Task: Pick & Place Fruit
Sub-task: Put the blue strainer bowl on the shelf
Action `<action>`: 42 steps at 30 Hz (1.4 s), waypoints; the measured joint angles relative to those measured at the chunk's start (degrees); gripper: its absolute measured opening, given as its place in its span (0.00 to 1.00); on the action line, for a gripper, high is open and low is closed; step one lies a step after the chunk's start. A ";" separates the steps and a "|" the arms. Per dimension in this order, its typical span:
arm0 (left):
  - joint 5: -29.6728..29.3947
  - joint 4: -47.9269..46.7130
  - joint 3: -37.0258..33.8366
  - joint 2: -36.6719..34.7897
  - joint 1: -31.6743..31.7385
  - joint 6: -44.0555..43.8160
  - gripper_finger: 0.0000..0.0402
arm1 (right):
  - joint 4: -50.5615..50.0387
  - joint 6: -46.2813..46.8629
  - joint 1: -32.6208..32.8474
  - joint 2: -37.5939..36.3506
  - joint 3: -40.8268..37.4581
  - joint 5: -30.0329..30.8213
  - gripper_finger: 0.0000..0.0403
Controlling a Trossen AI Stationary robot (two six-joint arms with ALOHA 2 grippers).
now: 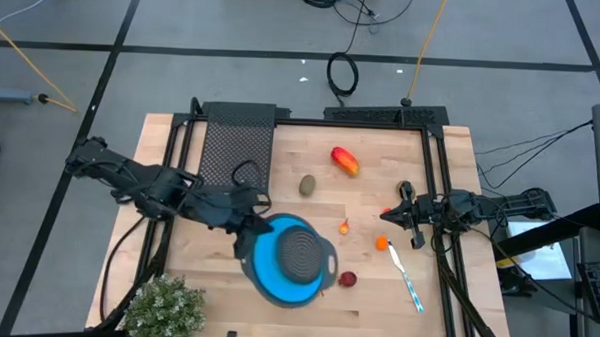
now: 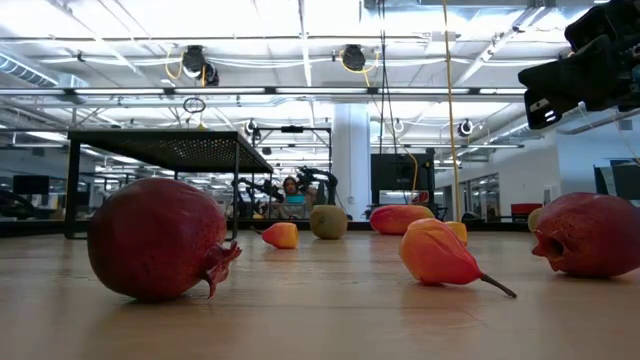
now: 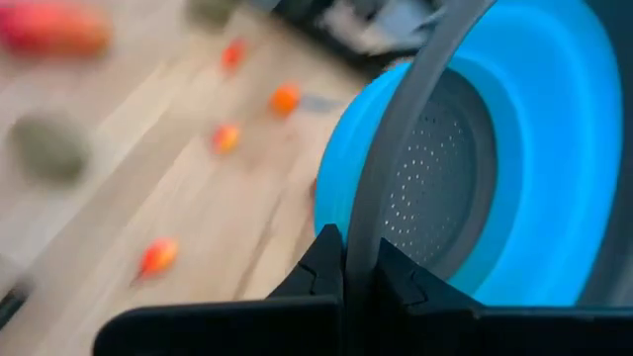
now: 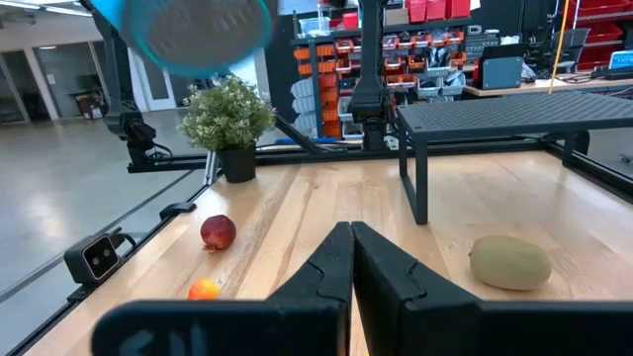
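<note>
Your left tool [image 1: 246, 235] sits over the middle of the wooden surface [image 1: 375, 301], clenched on the grey rim of the blue colander [image 1: 292, 260]; in the left wrist view the fingers [image 3: 321, 272] pinch that rim with the perforated grey bowl just beyond. From the right wrist view the colander [image 4: 201, 33] shows up high, above the surface, so you have it lifted, not resting.

Your right tool [image 1: 400, 214] is at the right side of the surface, fingers pressed together with nothing between them, as the right wrist view [image 4: 351, 259] shows.

Fruit, all lying on the surface:
- red-orange oblong [image 1: 345, 161] toward the far edge, right of centre
- olive-brown oval [image 1: 307, 186] near the middle, just beside the black mesh rack [image 1: 237, 138]; seen also ahead of your right tool [image 4: 509, 262]
- small orange piece [image 1: 345, 227] just right of the colander
- another orange piece [image 1: 381, 243] near your right tool, close to the tip of the white and blue utensil [image 1: 407, 277]
- dark red ball [image 1: 347, 279] by the colander's near-right rim
- low view shows two dark red balls close up [image 2: 160, 238] and [image 2: 588, 234], with a stemmed orange piece [image 2: 438, 254] between them

Potted green plant [image 1: 162, 309] stands at the near-left corner
</note>
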 joint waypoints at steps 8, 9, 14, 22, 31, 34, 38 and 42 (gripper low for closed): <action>-0.04 21.76 0.00 0.00 0.00 15.86 0.01 | -0.02 -0.02 0.00 0.01 0.01 0.00 0.00; -0.07 23.92 0.00 0.00 0.00 17.42 0.01 | 0.00 -0.02 0.00 0.01 0.00 0.00 0.00; -0.02 32.96 0.00 0.00 0.00 23.77 0.01 | -0.02 -0.02 0.00 0.00 0.01 0.00 0.00; -0.12 35.87 0.00 0.02 -0.26 25.89 0.01 | -0.02 -0.02 0.00 0.00 0.01 0.00 0.00; -14.96 41.39 0.00 0.04 -0.26 14.77 0.01 | 0.00 -0.02 0.00 -0.01 0.00 0.00 0.00; -20.50 44.26 0.00 0.04 -0.26 10.45 0.01 | -0.01 -0.02 0.00 0.00 0.00 0.00 0.00; -26.44 47.93 0.00 0.04 -0.20 4.57 0.02 | -0.02 -0.02 0.00 0.01 0.00 0.00 0.00; -29.78 49.61 0.00 0.04 -0.20 0.84 0.01 | -0.02 -0.02 0.00 0.01 0.02 0.00 0.00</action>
